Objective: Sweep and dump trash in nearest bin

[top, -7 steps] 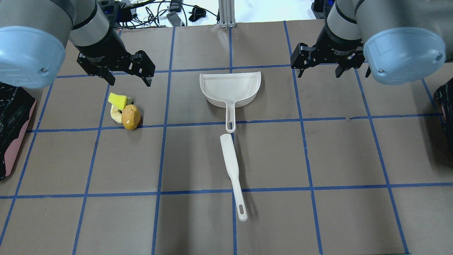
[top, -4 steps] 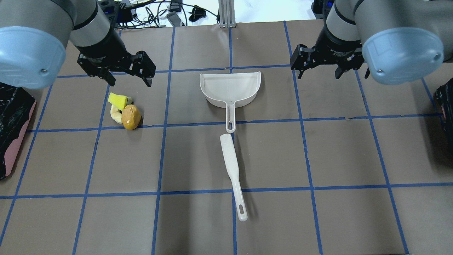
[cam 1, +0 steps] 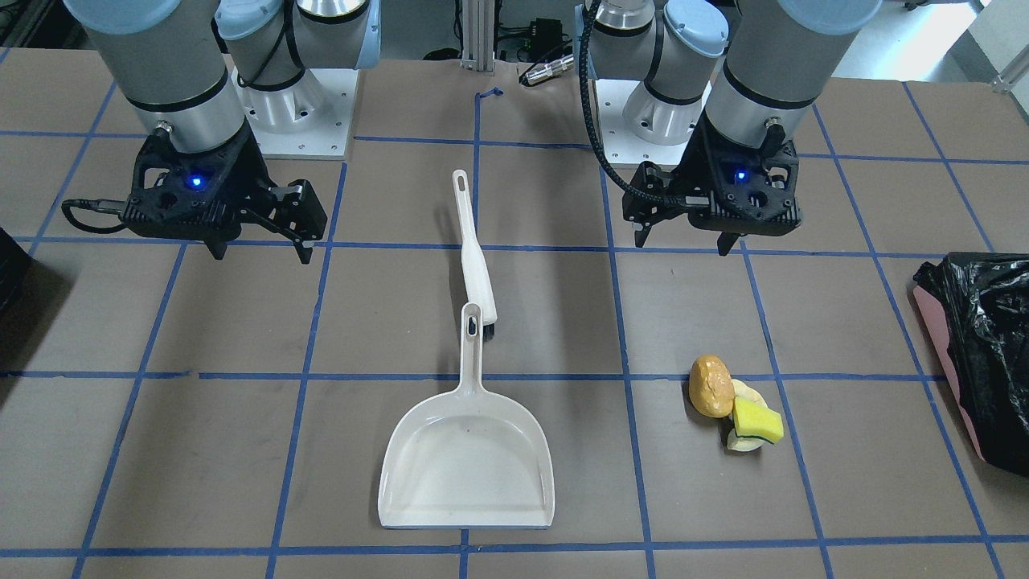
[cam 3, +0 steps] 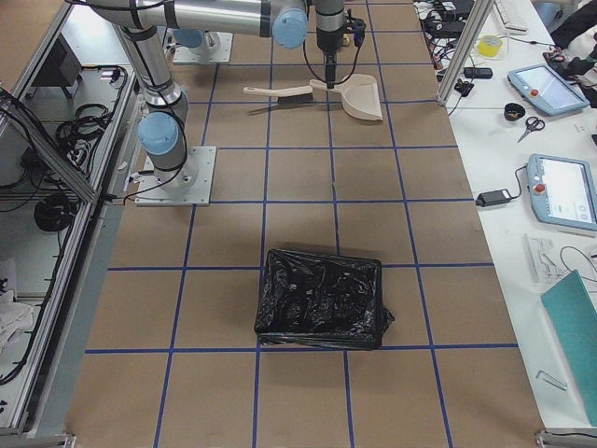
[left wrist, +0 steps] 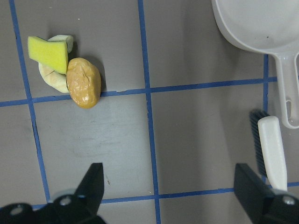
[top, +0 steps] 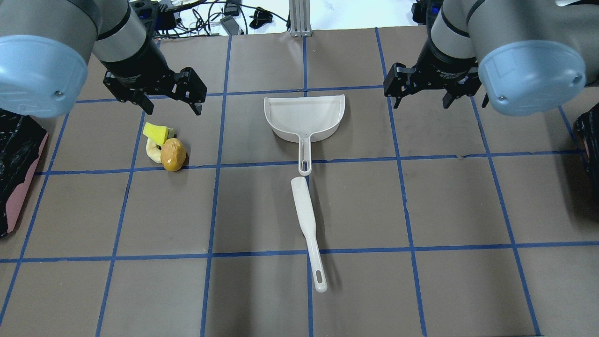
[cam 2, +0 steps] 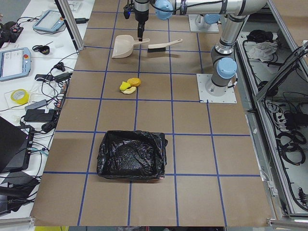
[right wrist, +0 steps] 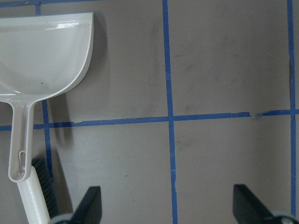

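The trash point(top: 164, 149) is an orange-brown lump, a yellow sponge wedge and a pale cream piece, clustered on the table's left; it also shows in the front view point(cam 1: 735, 406) and the left wrist view point(left wrist: 65, 70). My left gripper point(top: 172, 108) is open and empty, hovering just beyond the trash. My right gripper point(top: 421, 104) is open and empty, hovering right of the white dustpan point(top: 304, 117). The white brush point(top: 306, 224) lies in front of the dustpan's handle. The nearest bin point(top: 16, 173), pinkish-sided with a black bag, stands at the left edge.
A second black-lined bin point(top: 590, 150) sits at the table's right edge. The robot bases point(cam 1: 297, 104) stand at the table's near side. Blue tape lines grid the brown table point(top: 421, 281). Cables and devices lie beyond the far edge point(top: 224, 18).
The right arm has shifted slightly; its gripper stays open. The left gripper has hardly moved. Trash, dustpan and brush have not moved.
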You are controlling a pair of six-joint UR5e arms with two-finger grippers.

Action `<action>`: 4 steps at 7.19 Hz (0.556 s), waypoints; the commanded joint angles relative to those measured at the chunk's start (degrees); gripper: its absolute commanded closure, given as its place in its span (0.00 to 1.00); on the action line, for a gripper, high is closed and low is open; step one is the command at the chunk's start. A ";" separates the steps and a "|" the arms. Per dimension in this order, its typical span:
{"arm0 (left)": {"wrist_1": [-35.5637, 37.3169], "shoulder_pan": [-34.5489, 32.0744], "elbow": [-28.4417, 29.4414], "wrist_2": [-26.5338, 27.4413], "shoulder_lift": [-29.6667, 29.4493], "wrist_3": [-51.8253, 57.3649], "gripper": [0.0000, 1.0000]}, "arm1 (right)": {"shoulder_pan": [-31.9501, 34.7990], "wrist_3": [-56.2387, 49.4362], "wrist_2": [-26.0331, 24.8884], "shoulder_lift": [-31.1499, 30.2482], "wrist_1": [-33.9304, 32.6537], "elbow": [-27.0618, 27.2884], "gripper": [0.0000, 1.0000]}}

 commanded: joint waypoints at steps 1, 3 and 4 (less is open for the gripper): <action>-0.07 0.08 -0.18 0.19 0.00 0.08 0.00 | 0.00 0.00 0.07 -0.06 -0.01 0.47 0.00; 0.63 0.00 -0.09 -0.59 -0.09 -0.09 0.00 | 0.09 0.09 0.07 -0.14 0.00 0.55 0.00; 0.55 0.61 0.17 -0.60 -0.17 0.08 0.00 | 0.09 0.09 0.07 -0.23 0.26 0.64 0.00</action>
